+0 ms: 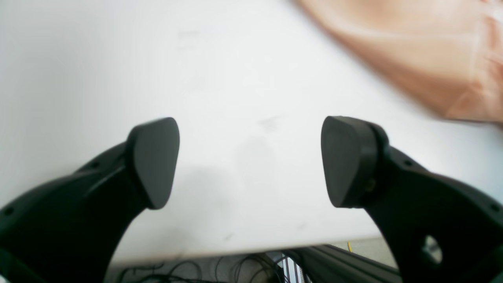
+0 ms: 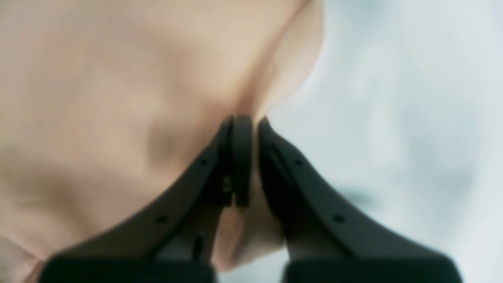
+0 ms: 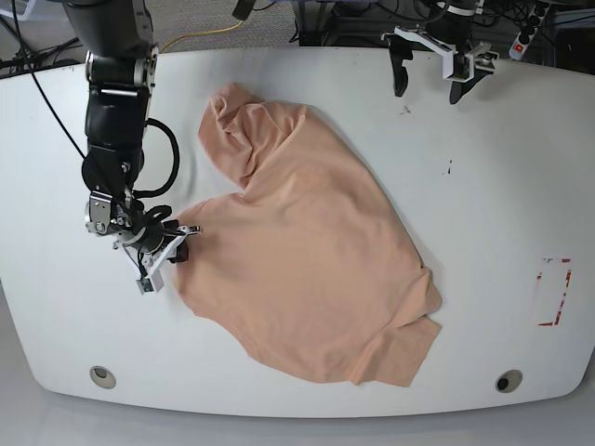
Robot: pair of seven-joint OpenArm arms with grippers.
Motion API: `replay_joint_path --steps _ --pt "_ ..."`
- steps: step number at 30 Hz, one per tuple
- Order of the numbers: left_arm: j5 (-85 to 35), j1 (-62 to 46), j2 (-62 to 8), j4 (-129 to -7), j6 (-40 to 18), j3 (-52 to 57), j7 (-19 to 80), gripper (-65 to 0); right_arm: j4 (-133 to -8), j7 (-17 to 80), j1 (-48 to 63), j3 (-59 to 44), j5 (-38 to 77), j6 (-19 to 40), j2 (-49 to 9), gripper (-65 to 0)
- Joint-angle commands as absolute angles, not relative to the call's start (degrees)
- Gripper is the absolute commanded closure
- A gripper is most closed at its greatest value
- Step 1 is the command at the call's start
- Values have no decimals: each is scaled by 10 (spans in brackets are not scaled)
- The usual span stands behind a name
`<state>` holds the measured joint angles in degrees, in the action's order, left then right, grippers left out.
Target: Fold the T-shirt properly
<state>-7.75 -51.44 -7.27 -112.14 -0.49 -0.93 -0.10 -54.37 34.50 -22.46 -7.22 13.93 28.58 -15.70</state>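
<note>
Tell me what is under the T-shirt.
The T-shirt lies spread on the white table, which shows bare all around it. The right gripper pinches its edge. Whatever else lies under the cloth is covered and cannot be seen.

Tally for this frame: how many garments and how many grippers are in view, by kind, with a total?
T-shirt: 1, peach
Grippers: 2, namely left gripper, open over bare table, and right gripper, shut on the T-shirt's edge
Total: 3
</note>
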Motion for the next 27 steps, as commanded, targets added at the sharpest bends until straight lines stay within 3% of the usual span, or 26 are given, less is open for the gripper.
replay_joint_path --steps 1,10,18,27 --pt "-78 -492 -92 -1132 -5 -38 23 -526 -672 371 -231 -74 149 286 -164 0" --pt "-78 -399 -110 -1130 -5 -154 119 -526 -921 441 -229 -65 149 287 -159 0" --pt "-77 -388 -111 -1127 -5 -182 130 -526 -1011 459 -293 -18 149 287 -164 0" --pt "-77 -365 -111 -1127 -5 -211 129 -526 -1033 496 -406 36 148 287 -164 0"
